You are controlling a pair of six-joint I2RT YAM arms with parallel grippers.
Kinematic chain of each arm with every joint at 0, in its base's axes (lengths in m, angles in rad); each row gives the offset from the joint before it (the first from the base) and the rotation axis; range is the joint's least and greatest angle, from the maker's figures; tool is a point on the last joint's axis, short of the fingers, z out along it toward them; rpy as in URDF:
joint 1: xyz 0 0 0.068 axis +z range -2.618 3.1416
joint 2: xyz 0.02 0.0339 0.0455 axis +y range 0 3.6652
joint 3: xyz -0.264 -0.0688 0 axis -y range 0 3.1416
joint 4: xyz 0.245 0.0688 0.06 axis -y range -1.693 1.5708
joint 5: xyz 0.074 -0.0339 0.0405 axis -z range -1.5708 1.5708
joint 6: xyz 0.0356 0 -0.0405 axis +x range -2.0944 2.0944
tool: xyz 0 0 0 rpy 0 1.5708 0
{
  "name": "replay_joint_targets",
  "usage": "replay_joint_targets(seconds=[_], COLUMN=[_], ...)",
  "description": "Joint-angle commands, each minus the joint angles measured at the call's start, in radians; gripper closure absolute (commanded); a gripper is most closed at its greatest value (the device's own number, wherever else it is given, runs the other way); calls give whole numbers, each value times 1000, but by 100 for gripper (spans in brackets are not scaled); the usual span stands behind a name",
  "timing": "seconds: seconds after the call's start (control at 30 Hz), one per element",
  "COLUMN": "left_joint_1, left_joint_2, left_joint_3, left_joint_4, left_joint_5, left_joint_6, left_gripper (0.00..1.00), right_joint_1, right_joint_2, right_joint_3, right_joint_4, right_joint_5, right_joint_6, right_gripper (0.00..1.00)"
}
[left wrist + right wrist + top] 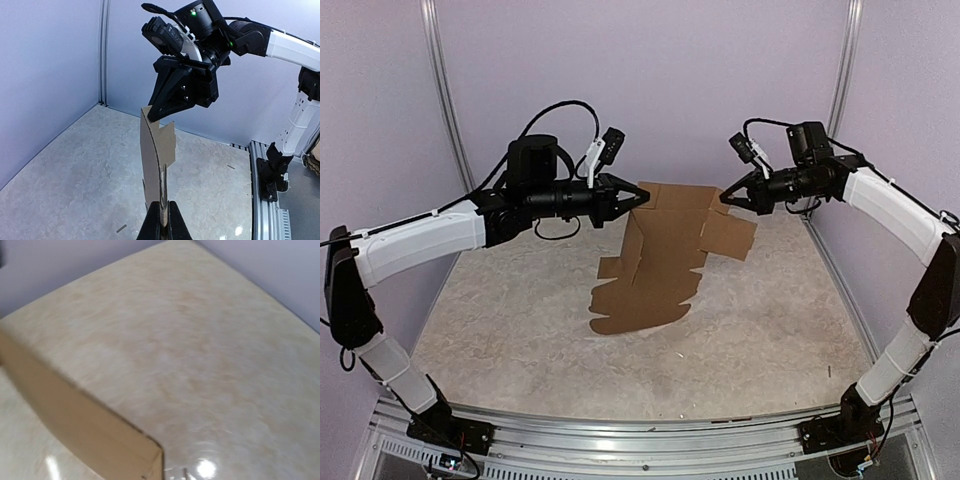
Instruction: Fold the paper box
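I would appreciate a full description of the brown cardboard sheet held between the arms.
The plain brown die-cut cardboard paper box is a largely unfolded sheet with creases, side flaps and a rounded near end. Its raised far edge is pinched by the left gripper and the right gripper at opposite corners; the rest slopes down towards the marbled table.

In my right wrist view the paper box (75,425) is a soft, blurred slab, cut off by the left and bottom edges. In my left wrist view my left fingers (178,229) run off the bottom edge. The sheet stands nearly edge-on there, its faces partly visible.
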Motion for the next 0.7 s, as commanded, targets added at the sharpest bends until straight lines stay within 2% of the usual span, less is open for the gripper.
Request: replay_joint_targets(seconds=[0.0,0.17,0.33,0.4,0.5,0.57,0.67], left_joint_1=[-110,-165,-165,-156,-116,-74,-6], left_joint_2=[54,114,105,86,38,-1,-51], left_joint_3=[81,107,93,90,70,42,-13], left_joint_4=[8,26,48,37,20,20,36], left_joint_5=[-249,-388,-397,-396,-347,-261,-106], left_joint_6=[12,-3,-21,-4,9,13,22], left_gripper=[100,100,100,100,100,100,100], right_joint_1=[10,14,2,-26,-116,-193,-296], right_joint_2=[-29,-39,-70,-95,-103,-95,-80], right_joint_3=[-22,-63,-79,-66,-2,58,119], right_joint_4=[120,200,225,204,132,76,8], right_joint_5=[161,156,90,71,-41,-146,-267], right_joint_6=[247,463,523,502,440,372,206], right_gripper=[100,100,98,90,73,60,50])
